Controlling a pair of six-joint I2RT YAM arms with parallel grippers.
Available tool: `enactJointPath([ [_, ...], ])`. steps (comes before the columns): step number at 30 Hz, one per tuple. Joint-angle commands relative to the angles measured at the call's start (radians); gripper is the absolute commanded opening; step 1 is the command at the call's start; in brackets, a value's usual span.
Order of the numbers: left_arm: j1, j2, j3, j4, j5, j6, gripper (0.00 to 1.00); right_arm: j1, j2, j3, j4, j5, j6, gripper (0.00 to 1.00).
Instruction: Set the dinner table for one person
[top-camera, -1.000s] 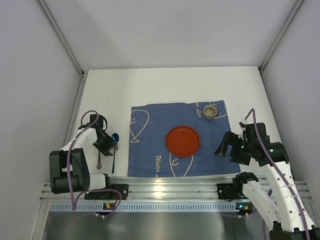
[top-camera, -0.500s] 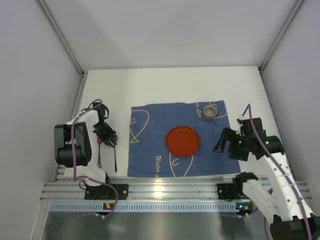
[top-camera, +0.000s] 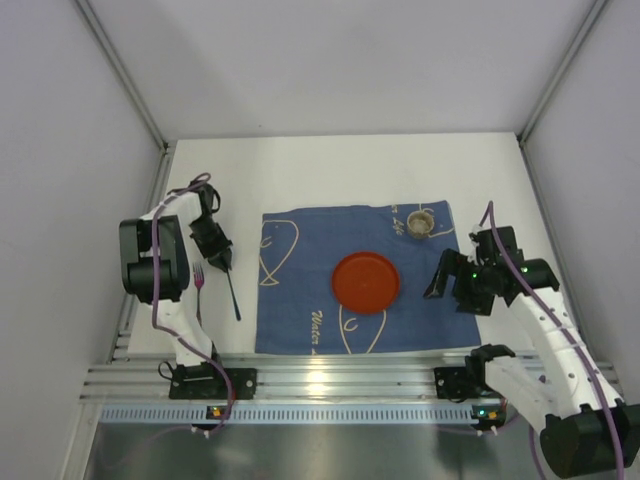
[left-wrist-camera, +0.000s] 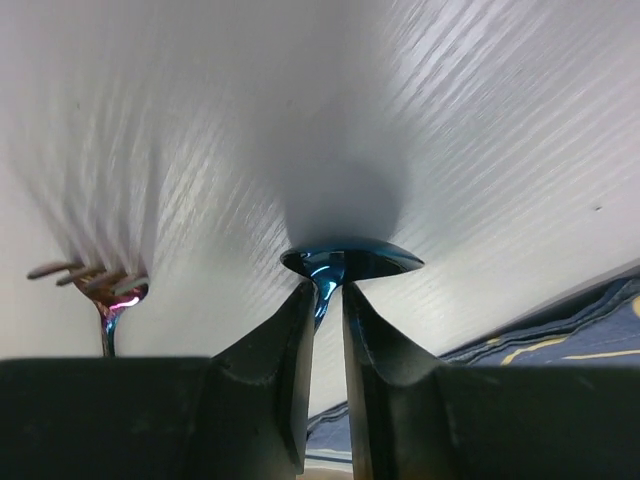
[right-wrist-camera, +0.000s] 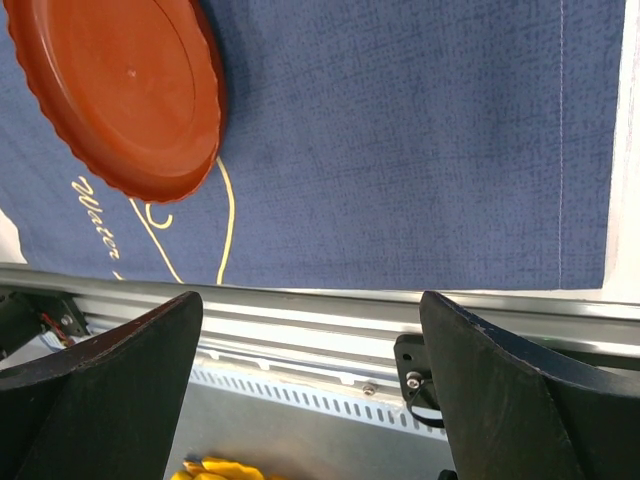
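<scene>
My left gripper (top-camera: 221, 262) is shut on the neck of a shiny blue spoon (top-camera: 233, 296), whose handle slants down toward the near edge. It is over the white dinner table (top-camera: 330, 175), left of the blue placemat (top-camera: 300, 300). In the left wrist view the jaws (left-wrist-camera: 328, 288) pinch the spoon (left-wrist-camera: 350, 262) just below its bowl. A fork (top-camera: 200, 276) lies on the table beside it and also shows in the left wrist view (left-wrist-camera: 100, 285). A red plate (top-camera: 366, 282) sits mid-placemat. My right gripper (top-camera: 446, 286) is open and empty over the placemat's right edge.
A small tan cup (top-camera: 421, 222) stands on the placemat's far right corner. The aluminium rail (top-camera: 330, 380) runs along the near edge. In the right wrist view the open gripper (right-wrist-camera: 310, 296) hangs over the placemat (right-wrist-camera: 420, 150), the plate (right-wrist-camera: 120, 90) and the rail (right-wrist-camera: 300, 320).
My left gripper has moved away from the near edge with the spoon, whose handle has swung toward the placemat; the fork now lies uncovered. My right gripper has shifted slightly farther and left.
</scene>
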Motion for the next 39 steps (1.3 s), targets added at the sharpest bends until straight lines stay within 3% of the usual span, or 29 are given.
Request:
enactJointPath([
  [1,-0.002,0.105,0.036,0.360,-0.185,0.047,0.24,0.003,0.026,0.015,0.058,0.010,0.008,0.90],
  [7,-0.050,0.032,0.010,0.399,-0.214,0.084,0.29,0.003,0.047,0.028,0.075,0.016,0.019,0.90],
  [12,-0.082,-0.043,-0.103,0.457,-0.242,0.074,0.33,0.003,0.049,0.010,0.088,0.012,0.022,0.90],
  [15,-0.085,-0.024,-0.135,0.468,-0.237,0.067,0.23,0.005,0.049,-0.004,0.095,0.008,0.022,0.90],
  [16,-0.088,-0.016,-0.135,0.468,-0.237,0.067,0.12,0.003,0.049,-0.002,0.093,0.008,0.017,0.90],
  [18,-0.087,0.001,-0.129,0.466,-0.220,0.078,0.00,0.003,0.047,-0.002,0.092,0.008,0.015,0.90],
  [22,-0.091,-0.013,-0.119,0.459,-0.206,0.092,0.00,0.005,0.040,0.004,0.085,0.008,0.009,0.90],
  [30,-0.125,-0.144,0.036,0.333,-0.243,0.101,0.00,0.003,-0.020,0.021,0.055,-0.001,0.014,0.90],
  [34,-0.153,-0.224,0.174,0.241,-0.197,0.092,0.00,0.003,-0.058,0.028,0.033,0.005,0.012,0.90],
  [39,-0.297,-0.356,0.256,0.150,-0.191,0.041,0.00,0.002,-0.112,0.027,0.001,0.007,0.028,0.90],
])
